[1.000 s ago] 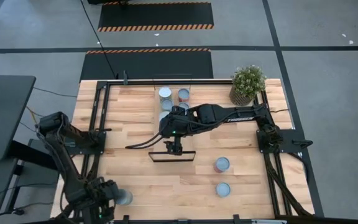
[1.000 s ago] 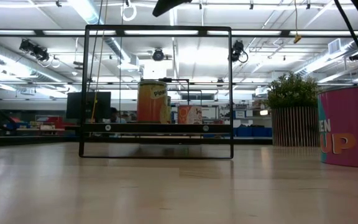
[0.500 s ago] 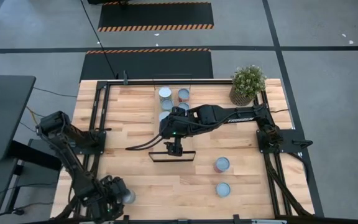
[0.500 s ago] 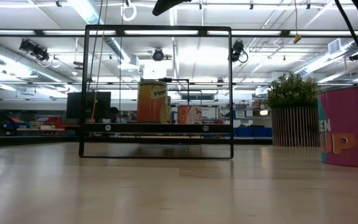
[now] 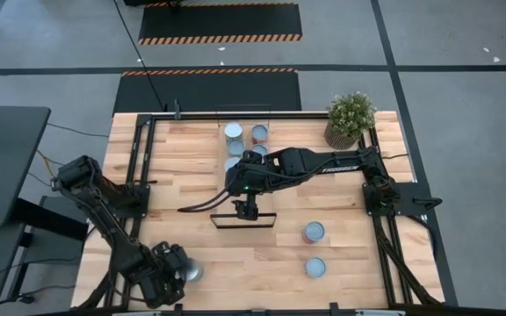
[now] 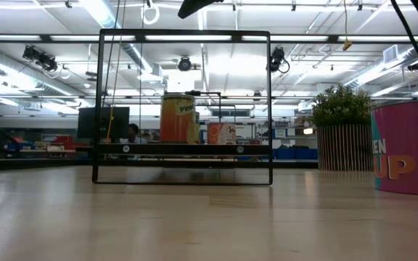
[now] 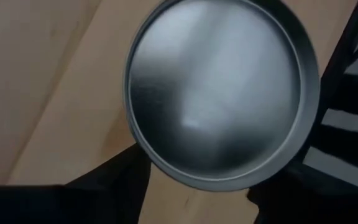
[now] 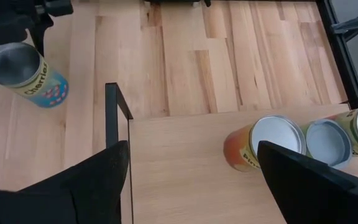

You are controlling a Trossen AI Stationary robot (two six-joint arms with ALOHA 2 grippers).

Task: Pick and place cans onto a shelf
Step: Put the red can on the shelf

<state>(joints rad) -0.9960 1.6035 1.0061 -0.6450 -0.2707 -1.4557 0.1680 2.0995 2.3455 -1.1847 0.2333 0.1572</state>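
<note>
While the right arm stretches high over the surface, the left claw straddles a silver-topped can at the near left corner.

Its fingers stand partly open beside the upright can; contact cannot be told. The right claw hangs wide open and empty over the shelf, whose length runs front to back.

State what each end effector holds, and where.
Right end effector: nothing. Left end effector straddles a silver-topped can by its sides; a firm grip cannot be told.
</note>
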